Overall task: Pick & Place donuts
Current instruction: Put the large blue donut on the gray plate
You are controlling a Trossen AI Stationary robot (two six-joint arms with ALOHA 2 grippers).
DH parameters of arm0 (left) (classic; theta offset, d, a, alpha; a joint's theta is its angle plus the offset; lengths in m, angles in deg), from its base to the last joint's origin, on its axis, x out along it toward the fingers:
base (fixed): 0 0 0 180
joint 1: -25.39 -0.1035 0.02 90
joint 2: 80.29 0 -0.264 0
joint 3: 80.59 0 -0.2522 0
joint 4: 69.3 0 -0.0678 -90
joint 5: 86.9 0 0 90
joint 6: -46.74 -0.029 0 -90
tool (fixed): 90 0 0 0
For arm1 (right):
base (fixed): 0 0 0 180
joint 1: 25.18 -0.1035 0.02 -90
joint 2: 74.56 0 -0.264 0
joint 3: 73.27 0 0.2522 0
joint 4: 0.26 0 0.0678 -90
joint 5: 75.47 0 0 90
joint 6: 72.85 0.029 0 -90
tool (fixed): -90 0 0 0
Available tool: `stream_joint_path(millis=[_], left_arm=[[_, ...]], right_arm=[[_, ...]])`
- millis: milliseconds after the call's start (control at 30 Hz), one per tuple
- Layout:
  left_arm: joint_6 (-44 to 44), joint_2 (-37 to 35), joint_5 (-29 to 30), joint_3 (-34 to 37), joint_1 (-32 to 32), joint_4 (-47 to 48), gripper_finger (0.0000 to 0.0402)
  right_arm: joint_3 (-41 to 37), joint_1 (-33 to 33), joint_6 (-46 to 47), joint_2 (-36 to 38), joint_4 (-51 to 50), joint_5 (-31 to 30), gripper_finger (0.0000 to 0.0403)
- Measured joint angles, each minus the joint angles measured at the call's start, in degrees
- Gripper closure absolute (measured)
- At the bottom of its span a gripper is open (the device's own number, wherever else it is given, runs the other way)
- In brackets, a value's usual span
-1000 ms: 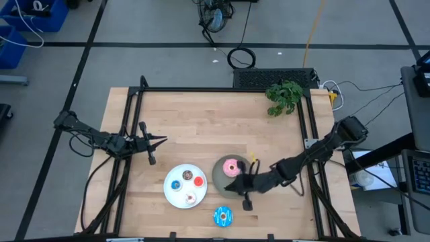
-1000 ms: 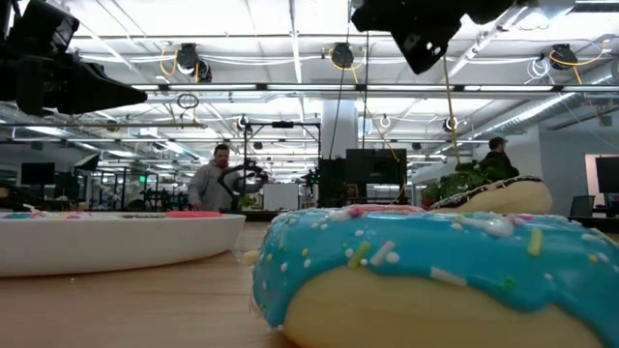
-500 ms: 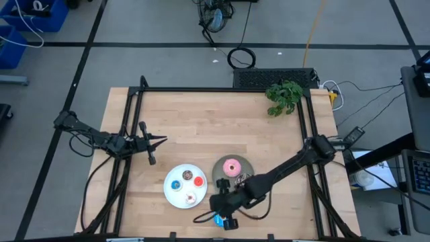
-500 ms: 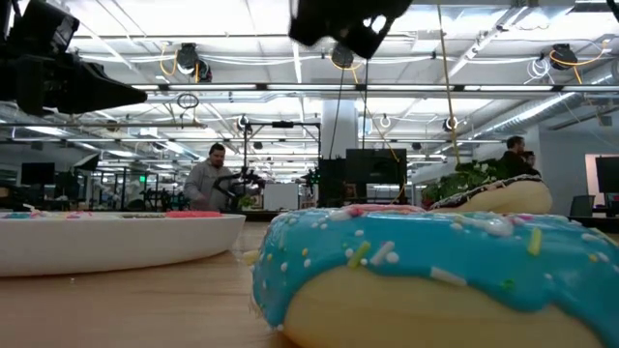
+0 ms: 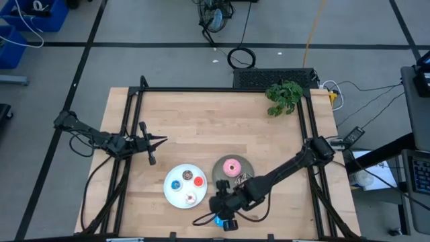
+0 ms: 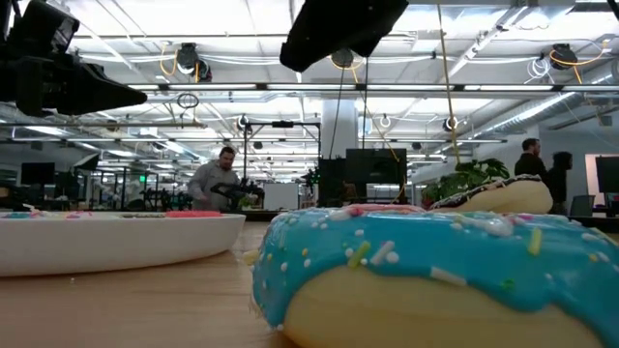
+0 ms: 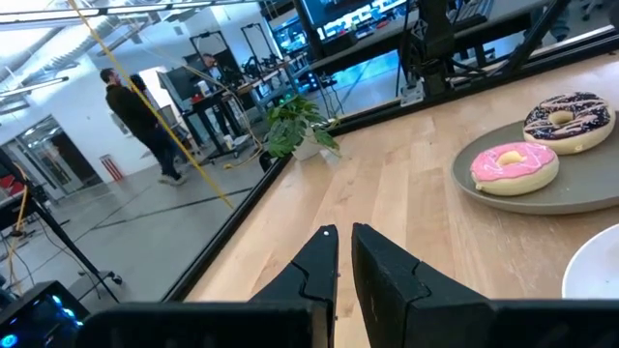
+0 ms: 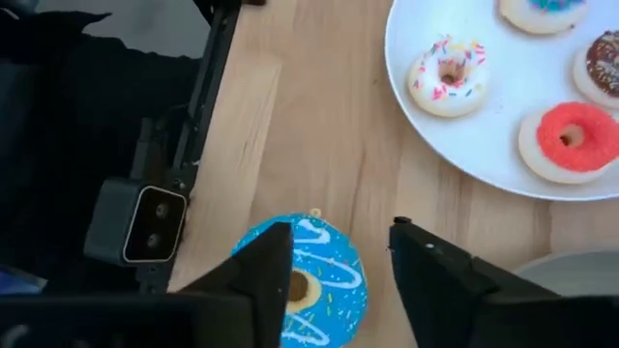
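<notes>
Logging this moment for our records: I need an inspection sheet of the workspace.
Surface: wooden table, black frame.
Job's things: blue donut on bare wood; pink donut and brown donut on grey plate; tiny donuts on white plate.
Clutter: potted plant at far corner.
Grippers: right gripper open above the blue donut; left gripper waiting over table's left side.
Cables: coil on floor.
Surroundings: people in background.

Wooden table [image 5: 201, 121]: white plate [image 5: 176, 193], grey plate [image 5: 220, 170], blue donut [image 8: 302, 282], potted plant [image 5: 283, 97].
</notes>
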Motion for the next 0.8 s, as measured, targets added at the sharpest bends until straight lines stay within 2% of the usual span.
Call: stream_joint_path(millis=[167, 467, 800], left_arm=[[0.02, 0.01, 0.00, 0.00, -0.01, -0.03, 0.0360], [0.06, 0.00, 0.02, 0.00, 0.00, -0.03, 0.0360], [0.57, -0.01, 0.00, 0.00, -0.01, 0.21, 0.0360]], right_arm=[[-2.88, -0.12, 2.08, -0.05, 1.71, -0.17, 0.0222], [-6.21, -0.20, 2.41, -1.11, 7.04, 2.81, 0.0220], [-6.39, -0.13, 2.81, -4.94, 3.16, 4.32, 0.0220]])
